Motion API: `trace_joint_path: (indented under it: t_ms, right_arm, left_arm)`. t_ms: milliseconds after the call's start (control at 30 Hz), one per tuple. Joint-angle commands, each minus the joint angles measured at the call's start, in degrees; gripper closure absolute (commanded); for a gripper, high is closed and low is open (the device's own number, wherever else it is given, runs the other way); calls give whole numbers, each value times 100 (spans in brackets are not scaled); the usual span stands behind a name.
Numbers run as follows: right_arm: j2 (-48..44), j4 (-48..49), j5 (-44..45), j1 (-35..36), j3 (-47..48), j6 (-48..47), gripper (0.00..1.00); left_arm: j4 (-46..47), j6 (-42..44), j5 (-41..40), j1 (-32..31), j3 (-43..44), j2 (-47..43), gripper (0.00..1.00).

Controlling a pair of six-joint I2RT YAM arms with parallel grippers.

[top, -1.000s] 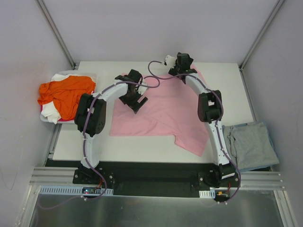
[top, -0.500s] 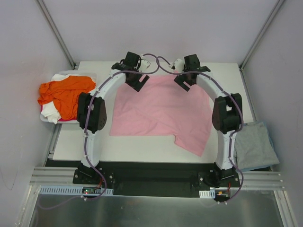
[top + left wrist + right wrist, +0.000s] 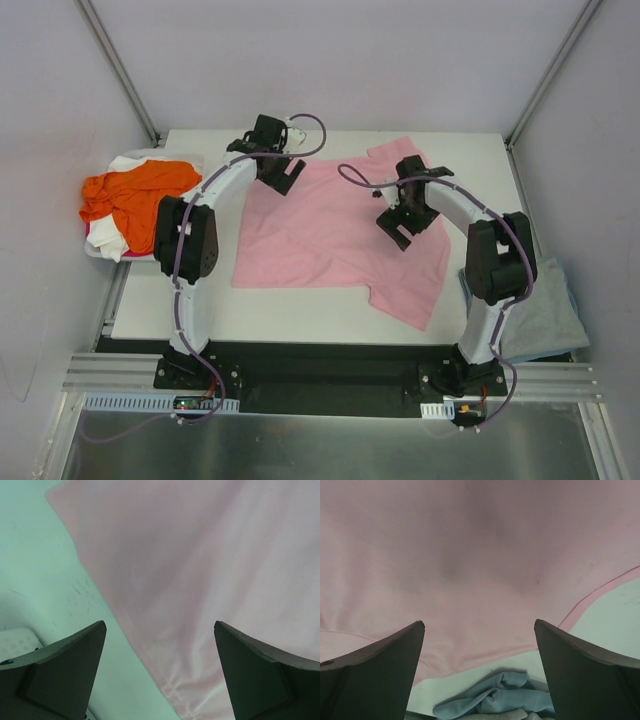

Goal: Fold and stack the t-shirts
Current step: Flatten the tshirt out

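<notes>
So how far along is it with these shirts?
Done: the grey-blue shirt at the right edge, seemingly folded. In hand: the pink shirt is spread flat; the left fingers and right fingers hang open over it, gripping nothing. Left: the orange shirt and white shirt, heaped at the left.

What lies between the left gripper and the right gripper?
The pink shirt, with a purple cable arching over it near the right gripper's side, as the top view shows.

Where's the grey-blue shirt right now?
Top view: the grey-blue shirt lies at the table's near-right corner, partly under the right arm, right of the pink shirt.
</notes>
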Motion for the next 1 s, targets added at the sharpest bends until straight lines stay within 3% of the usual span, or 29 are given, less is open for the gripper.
trace_joint_path:
  t_ms: [0, 300, 600, 967]
  right_arm:
    - [139, 128, 153, -30, 481, 146, 3]
    - [1106, 382, 311, -206, 1967, 225, 3]
    - [668, 964, 12, -294, 1563, 436, 3]
    - [711, 727, -374, -312, 1563, 480, 4]
  left_arm:
    - [252, 206, -25, -18, 662, 273, 9]
    - [243, 488, -158, 8, 1875, 1336, 7]
    - [243, 444, -184, 35, 2614, 2111, 6]
    - [252, 286, -79, 44, 2053, 1708, 7]
